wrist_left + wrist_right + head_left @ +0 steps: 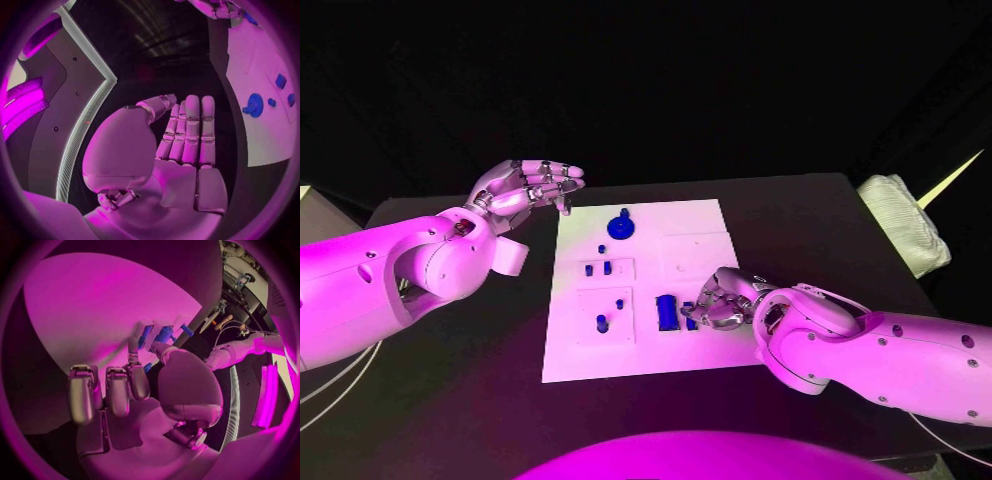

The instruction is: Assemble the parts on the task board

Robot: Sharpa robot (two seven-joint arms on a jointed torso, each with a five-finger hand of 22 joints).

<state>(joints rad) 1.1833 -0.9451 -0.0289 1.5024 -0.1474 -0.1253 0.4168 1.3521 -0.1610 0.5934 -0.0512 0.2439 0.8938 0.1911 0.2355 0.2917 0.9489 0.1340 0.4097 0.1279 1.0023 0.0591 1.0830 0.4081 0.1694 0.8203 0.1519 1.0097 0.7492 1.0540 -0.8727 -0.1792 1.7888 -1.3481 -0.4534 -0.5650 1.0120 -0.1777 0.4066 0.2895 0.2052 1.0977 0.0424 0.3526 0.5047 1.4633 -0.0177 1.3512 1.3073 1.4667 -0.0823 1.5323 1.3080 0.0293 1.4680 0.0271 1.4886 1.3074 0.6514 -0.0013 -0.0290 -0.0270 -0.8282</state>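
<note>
Presently the right hand (718,300) is resting low over the near right part of the task board (689,222), its fingers (705,309) curling down beside an upright oblong blue part (666,312) in the near row. In the head view the fingertips are lying just right of that part, with a smaller blue piece (689,322) right under them; whether they are pinching it or only touching it I cannot tell. In the right wrist view only the index finger and thumb are reaching toward the blue pieces (164,333), and contact is not resolvable there either.

The left hand (528,186) is hovering off the board's far left corner, above the black table (819,220), well apart from every part. Its fingers (190,131) are lying straight and side by side, thumb set apart, holding nothing.

On the board, the oblong part's long axis is running near to far. A round blue part (622,226) with a small stem pointing to the far edge is sitting at the far end of the board. Two small blue parts (599,268) are standing side by side in a mid-left square recess, and another blue part (603,323) is standing in the near-left recess.

No writing or labels are legible on the board or the parts.

A pale folded cloth (906,220) is lying at the table's right edge.
</note>
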